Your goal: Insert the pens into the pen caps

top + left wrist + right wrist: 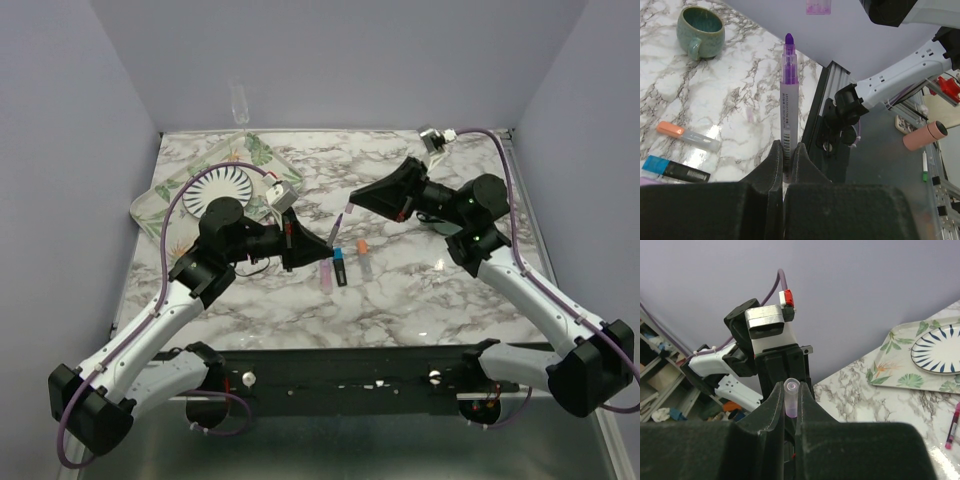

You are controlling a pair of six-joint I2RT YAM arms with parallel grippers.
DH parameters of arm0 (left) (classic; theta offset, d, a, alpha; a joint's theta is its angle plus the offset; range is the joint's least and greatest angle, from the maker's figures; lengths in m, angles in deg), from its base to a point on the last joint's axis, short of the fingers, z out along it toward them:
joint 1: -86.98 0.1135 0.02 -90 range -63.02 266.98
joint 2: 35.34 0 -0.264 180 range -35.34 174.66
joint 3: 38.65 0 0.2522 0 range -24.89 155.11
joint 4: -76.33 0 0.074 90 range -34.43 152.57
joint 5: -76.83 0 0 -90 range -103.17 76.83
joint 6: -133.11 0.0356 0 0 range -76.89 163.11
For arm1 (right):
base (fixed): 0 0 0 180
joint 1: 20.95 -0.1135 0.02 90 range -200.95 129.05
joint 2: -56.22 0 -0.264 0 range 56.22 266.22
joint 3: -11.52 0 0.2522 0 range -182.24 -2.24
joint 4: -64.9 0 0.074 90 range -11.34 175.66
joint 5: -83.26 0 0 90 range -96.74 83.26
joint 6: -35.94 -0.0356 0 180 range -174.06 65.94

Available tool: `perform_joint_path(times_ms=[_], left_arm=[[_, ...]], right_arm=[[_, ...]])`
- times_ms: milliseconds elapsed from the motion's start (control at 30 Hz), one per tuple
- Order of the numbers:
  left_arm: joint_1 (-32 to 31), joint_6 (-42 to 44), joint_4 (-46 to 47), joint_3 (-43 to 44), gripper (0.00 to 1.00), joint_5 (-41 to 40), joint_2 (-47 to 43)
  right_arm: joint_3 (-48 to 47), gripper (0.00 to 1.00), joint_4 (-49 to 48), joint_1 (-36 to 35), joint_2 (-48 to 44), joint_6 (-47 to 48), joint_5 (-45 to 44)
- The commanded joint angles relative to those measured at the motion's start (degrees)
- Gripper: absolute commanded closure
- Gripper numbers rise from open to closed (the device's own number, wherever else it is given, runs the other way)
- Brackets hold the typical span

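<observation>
Left claw (787,151) clenched on purple pen (789,85) near its tail, tip bare, pointing outward. Right claw (791,392) clamped on light purple cap (790,404), open end outward. Pen tip and cap are apart, both held above mid-bench (420,290). Orange-tipped pen (688,136) and blue-tipped pen (675,169) lie side by side mid-bench; mug (700,29) well apart from them.

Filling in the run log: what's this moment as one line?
left gripper: shut on purple marker | right gripper: shut on purple cap | marker tip bare, cap not yet on
</observation>
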Motion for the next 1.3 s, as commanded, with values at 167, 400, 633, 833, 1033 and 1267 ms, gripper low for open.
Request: perform_joint_path(times_ms=[167, 400, 633, 833, 1033, 1267], left_arm=[[-0.15, -0.33, 0.95, -0.52, 1.00, 1.63, -1.26], [-0.15, -0.15, 0.95, -0.61, 1.00, 1.45, -1.44], [-0.15, -0.15, 0.86, -0.52, 1.00, 1.19, -1.53], [0.03, 0.02, 0.78, -0.52, 1.00, 0.48, -2.05], [0.03, -0.33, 1.30, -0.87, 1.00, 0.31, -2.49], [0.29, -0.59, 2.09, -1.49, 1.00, -1.80, -3.19]], right_arm=[[1.28, 0.99, -5.35, -1.17, 1.92, -2.11, 0.34], [1.02, 0.99, -5.80, -1.52, 3.24, -2.03, -0.18], [1.54, 0.99, -6.50, -2.05, 3.69, -2.55, -0.27], [4.00, 0.99, -6.15, -2.93, 2.72, -1.68, -0.53], [7.43, 0.99, -5.80, -3.19, 1.14, -0.98, -1.50], [8.22, 0.99, 0.07, -6.26, 0.08, 3.94, -4.30]])
